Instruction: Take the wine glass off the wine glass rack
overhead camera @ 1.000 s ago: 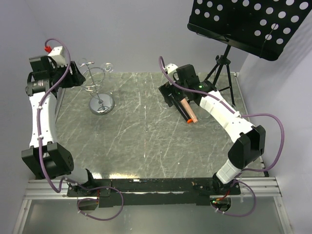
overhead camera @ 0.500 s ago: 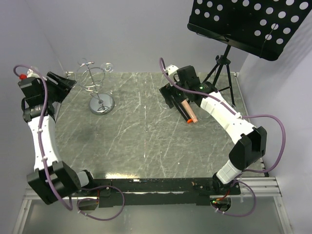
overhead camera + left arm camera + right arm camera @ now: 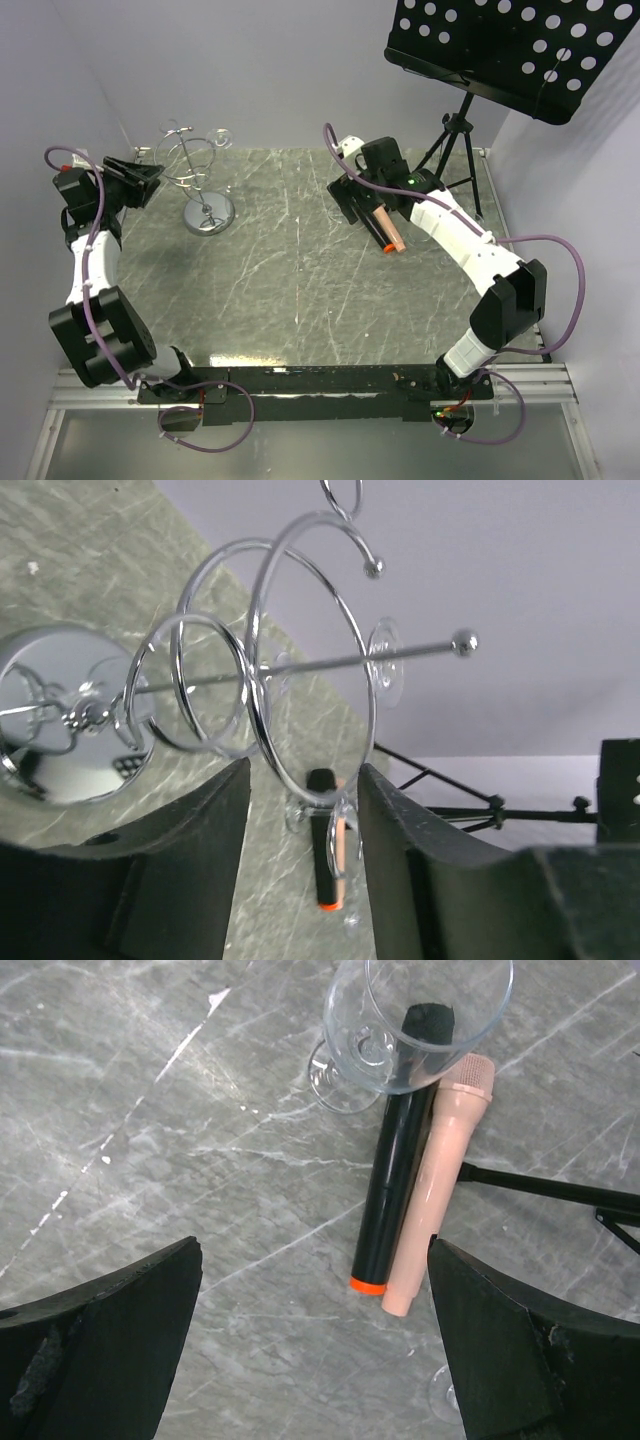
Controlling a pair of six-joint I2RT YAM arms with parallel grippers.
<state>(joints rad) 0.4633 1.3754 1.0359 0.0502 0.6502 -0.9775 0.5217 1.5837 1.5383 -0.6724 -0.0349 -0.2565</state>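
The chrome wine glass rack (image 3: 192, 160) stands at the back left on its round mirror base (image 3: 208, 215). A clear wine glass (image 3: 222, 138) hangs from its far side. In the left wrist view the glass's foot (image 3: 385, 666) shows behind the upright post of the wine glass rack (image 3: 300, 660). My left gripper (image 3: 140, 178) is just left of the rack and points at it. The left gripper (image 3: 303, 780) is open, with nothing between its fingers. My right gripper (image 3: 355, 205) hovers wide open and empty; the right gripper (image 3: 315, 1260) hangs over two microphones.
A black microphone (image 3: 395, 1160) and a peach one (image 3: 435, 1180) lie side by side on the marble table (image 3: 300, 290). A second wine glass (image 3: 420, 1010) stands upright at their heads. The black music stand (image 3: 510, 50) and its tripod (image 3: 455, 150) are at the back right.
My left arm pulled back to the left from the rack, then turned toward it again lower down, and its jaws narrowed. The right arm has not moved.
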